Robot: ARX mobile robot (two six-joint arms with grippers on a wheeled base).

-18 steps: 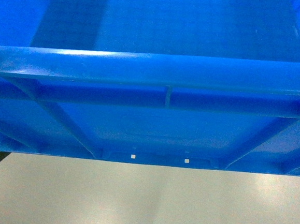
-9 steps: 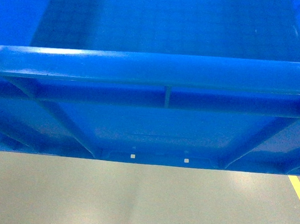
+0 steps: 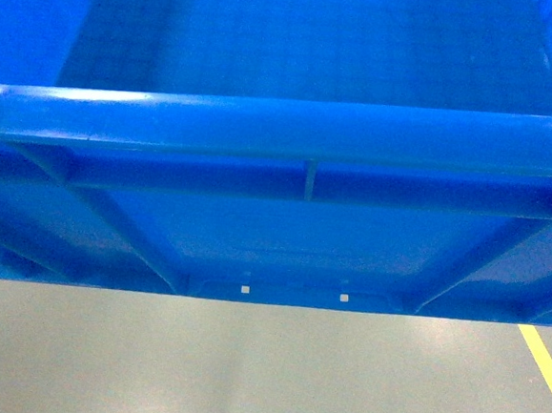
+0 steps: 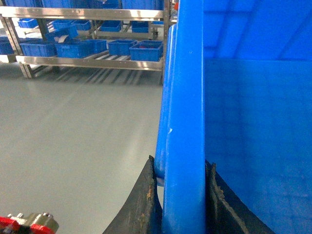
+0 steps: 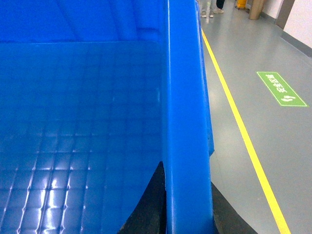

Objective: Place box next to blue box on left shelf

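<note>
Sliding leftward under the box [image 3: 282, 130], the yellow floor line [image 3: 543, 367] is showing the base turning. Both grippers, left gripper [image 4: 179, 195] and right gripper [image 5: 187, 207], are clenching the box's side rims, carrying it. Off to the left is the distant shelf [image 4: 87, 61] and its blue crates [image 4: 146, 50].

one box [image 3: 274, 235], two end effectors [image 4: 178, 204]
</note>
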